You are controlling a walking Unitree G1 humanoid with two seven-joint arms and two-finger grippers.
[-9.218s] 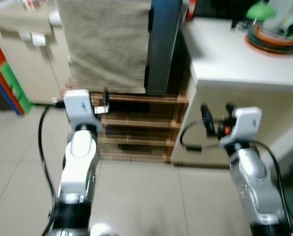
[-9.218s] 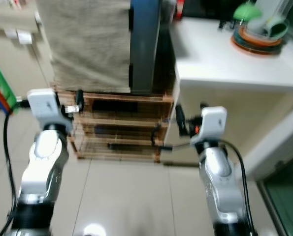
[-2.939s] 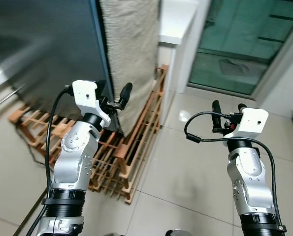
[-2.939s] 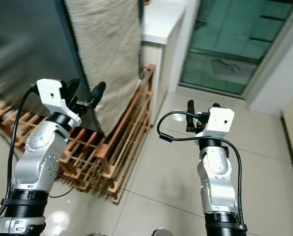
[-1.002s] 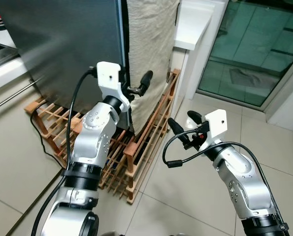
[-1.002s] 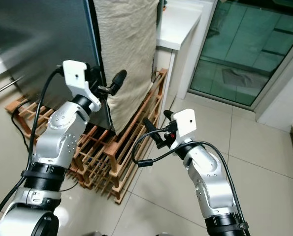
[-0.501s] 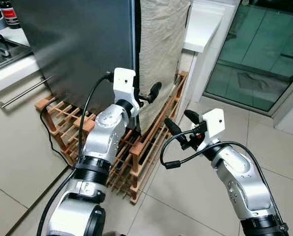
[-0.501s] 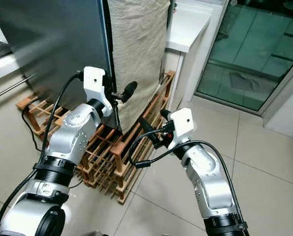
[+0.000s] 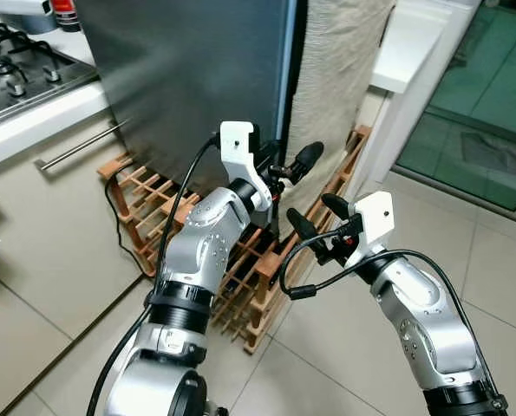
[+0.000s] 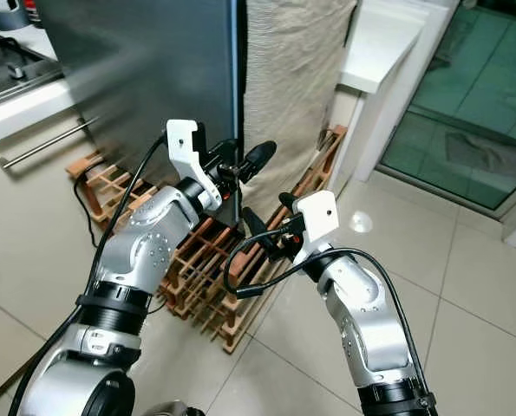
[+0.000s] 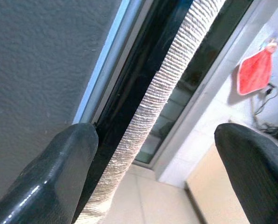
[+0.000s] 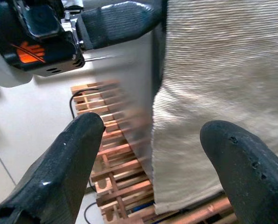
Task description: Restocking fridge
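The fridge's dark grey door [image 9: 188, 78] stands shut in front of me. A beige cloth [image 9: 336, 78] hangs down the fridge's side just right of the door's edge. My left gripper [image 9: 289, 163] is open at that edge. In the left wrist view its fingers [image 11: 68, 158] straddle the door's edge, the dark gap and the cloth [image 11: 162, 98]. My right gripper [image 9: 314, 214] is open and empty, lower and a little to the right, pointing at the cloth's lower part [image 12: 223, 70]. The left gripper's finger [image 12: 115, 21] is visible in the right wrist view.
A wooden slatted rack [image 9: 153, 208] sits on the floor under the fridge, with a black cable beside it. A counter with a gas hob [image 9: 15, 78] and a drawer rail is at the left. A white counter [image 9: 414, 43] and green glass door [image 9: 483, 130] are at the right.
The camera has swung left and closer to the fridge, bringing the hob into view. My left gripper has risen to the door's edge. The right gripper keeps its open pose.
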